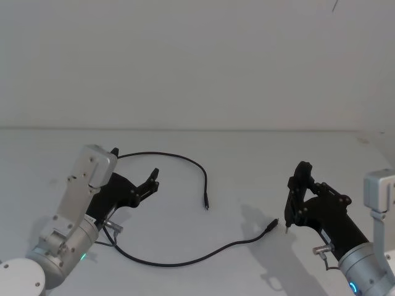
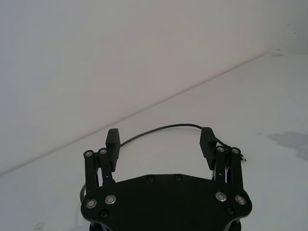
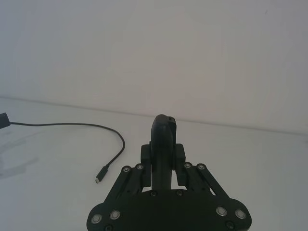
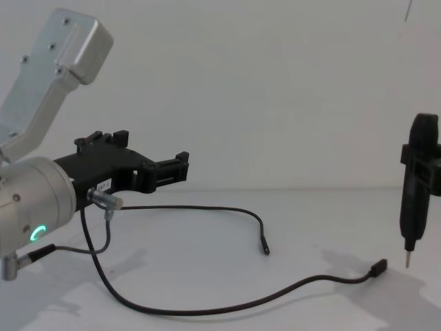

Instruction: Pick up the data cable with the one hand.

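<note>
Head view: left gripper [image 1: 136,166] fingers were spread wide, data cable [image 1: 166,154] looped crosswise just beyond them; right gripper [image 1: 296,200] was clamped on a tool [image 1: 301,170].

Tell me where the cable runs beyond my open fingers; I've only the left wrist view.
Observer: The data cable curls back beneath the left hand and sweeps rightward along the tabletop.
Operator: Where does it end?
Observer: Its far plug lies by the tip of the tool gripped in the right hand.
Operator: Is my hand down on the table?
Observer: No; in the chest view it hovers above it.
</note>
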`<state>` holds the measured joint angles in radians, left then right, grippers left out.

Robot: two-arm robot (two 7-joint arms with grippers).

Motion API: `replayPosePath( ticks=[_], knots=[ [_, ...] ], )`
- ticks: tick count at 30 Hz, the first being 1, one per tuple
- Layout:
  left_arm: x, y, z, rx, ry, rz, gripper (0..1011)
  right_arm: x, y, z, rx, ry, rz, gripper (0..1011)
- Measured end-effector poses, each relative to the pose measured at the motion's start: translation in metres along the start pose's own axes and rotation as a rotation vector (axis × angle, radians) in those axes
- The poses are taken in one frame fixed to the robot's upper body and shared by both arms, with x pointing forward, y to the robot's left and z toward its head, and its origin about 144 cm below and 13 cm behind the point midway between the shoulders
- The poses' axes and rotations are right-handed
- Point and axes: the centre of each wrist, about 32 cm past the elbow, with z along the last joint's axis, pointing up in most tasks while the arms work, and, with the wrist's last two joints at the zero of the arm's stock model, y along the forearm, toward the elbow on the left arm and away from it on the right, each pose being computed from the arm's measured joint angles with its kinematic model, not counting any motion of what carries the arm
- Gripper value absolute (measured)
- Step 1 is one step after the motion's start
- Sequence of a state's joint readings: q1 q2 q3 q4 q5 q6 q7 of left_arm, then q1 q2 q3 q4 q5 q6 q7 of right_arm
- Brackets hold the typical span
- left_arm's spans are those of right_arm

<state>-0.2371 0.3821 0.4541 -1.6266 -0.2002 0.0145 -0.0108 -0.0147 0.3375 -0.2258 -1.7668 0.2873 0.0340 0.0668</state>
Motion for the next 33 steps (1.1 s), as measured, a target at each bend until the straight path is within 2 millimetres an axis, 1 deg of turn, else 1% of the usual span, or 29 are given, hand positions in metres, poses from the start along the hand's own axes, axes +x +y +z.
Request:
replayPosePath(
  ticks=[33],
  knots=[
    [0.0, 0.0, -0.0001, 0.0, 0.0, 0.0, 1001, 0.0, 0.0, 0.0, 0.0, 0.0, 0.0, 279]
  ],
)
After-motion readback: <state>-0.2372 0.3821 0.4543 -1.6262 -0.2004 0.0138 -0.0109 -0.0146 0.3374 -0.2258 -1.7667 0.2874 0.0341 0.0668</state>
